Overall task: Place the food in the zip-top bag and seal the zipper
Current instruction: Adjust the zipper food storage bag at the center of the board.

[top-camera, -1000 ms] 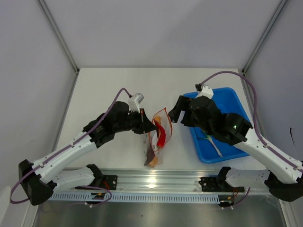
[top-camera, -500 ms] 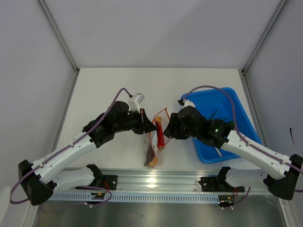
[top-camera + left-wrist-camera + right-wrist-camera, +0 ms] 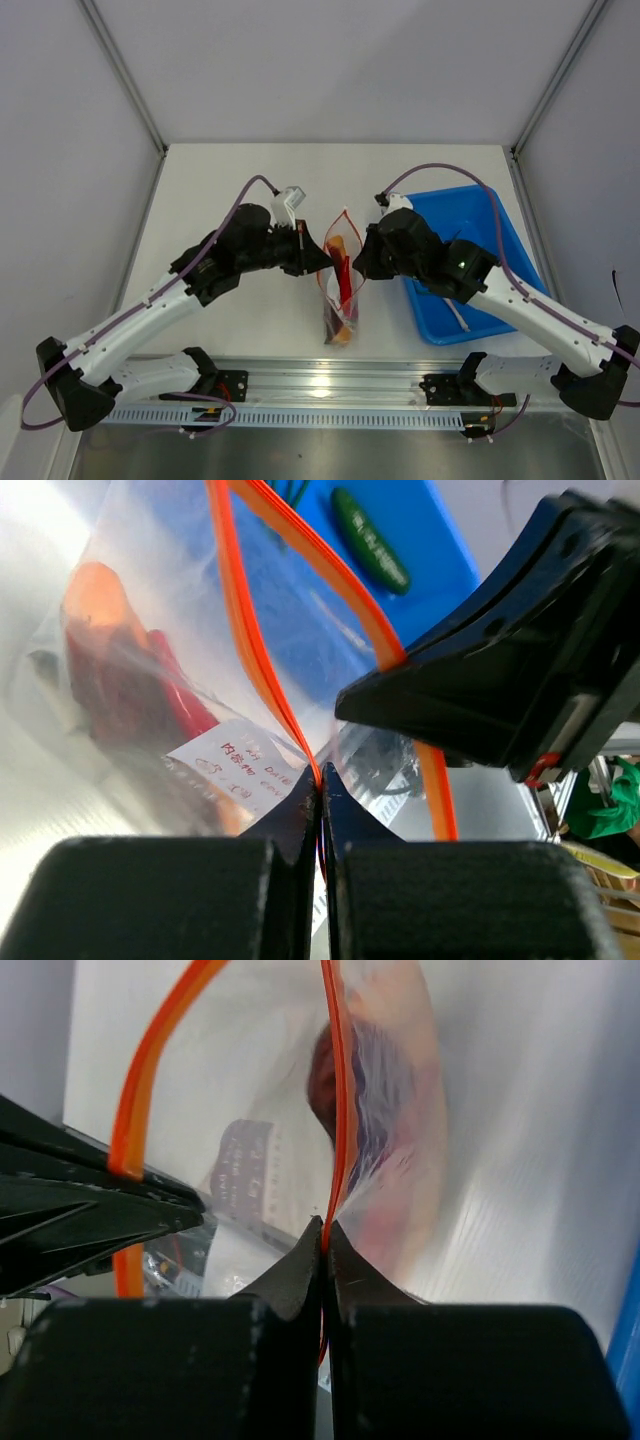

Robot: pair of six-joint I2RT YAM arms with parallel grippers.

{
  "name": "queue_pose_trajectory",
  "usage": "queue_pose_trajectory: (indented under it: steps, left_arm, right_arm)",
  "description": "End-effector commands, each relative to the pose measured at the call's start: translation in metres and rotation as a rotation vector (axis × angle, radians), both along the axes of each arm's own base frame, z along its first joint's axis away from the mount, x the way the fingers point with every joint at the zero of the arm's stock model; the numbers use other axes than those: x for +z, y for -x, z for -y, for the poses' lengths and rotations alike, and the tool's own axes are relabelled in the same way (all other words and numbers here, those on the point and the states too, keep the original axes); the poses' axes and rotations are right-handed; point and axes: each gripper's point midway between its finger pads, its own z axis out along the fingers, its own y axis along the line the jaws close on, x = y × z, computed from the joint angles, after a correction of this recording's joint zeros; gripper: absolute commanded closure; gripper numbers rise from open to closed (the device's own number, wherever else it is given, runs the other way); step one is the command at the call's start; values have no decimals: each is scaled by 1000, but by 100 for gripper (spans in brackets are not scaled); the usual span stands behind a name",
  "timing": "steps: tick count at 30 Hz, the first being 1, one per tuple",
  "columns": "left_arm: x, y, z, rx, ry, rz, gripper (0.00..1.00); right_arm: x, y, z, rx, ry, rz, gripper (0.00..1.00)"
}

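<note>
The zip-top bag (image 3: 341,290) hangs between my two grippers with its mouth spread open at the top. My left gripper (image 3: 321,262) (image 3: 320,785) is shut on the left side of the orange-red zipper (image 3: 240,630). My right gripper (image 3: 361,266) (image 3: 323,1228) is shut on the zipper's right side (image 3: 336,1100). Inside the bag lie the red chili (image 3: 346,283) (image 3: 175,705) and the sausage in its bun (image 3: 342,332). The dark green cucumber (image 3: 371,540) rests in the blue tray (image 3: 440,550). A thin onion stalk (image 3: 455,312) shows in the tray beside my right arm.
The blue tray (image 3: 503,232) sits at the right of the table, partly under my right arm. A metal rail (image 3: 330,378) runs along the near edge, just below the bag's bottom. Grey walls enclose the table on three sides.
My right gripper moved slightly down and left beside the bag and shut on the right side of the zipper. The bag now hangs straighter with its mouth pulled apart.
</note>
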Motion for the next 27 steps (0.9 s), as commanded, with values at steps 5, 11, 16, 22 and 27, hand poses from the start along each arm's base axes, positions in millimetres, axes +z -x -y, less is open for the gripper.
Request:
queue_pose_trajectory:
  steps: [5,11,16,22,27]
  left_arm:
    - [43,5,-9,-3,78,114,99]
    - [-24,15,-6,-26,14,-44,99]
    - [-11,8,-5,-16,27,11,99]
    - [-3,-1,1,-21,14,44,99]
    - [-1,-6,2,-20,5,70,99]
  right_arm:
    - [58,-14,20,-26,-54,184,100]
    - [0,0,16,-4,-48,27,100]
    - [9,-1,20,1,-27,46,44]
    - [62,-11,39,-54,12,138,0]
    - [119,-24,89,-256,36,257,0]
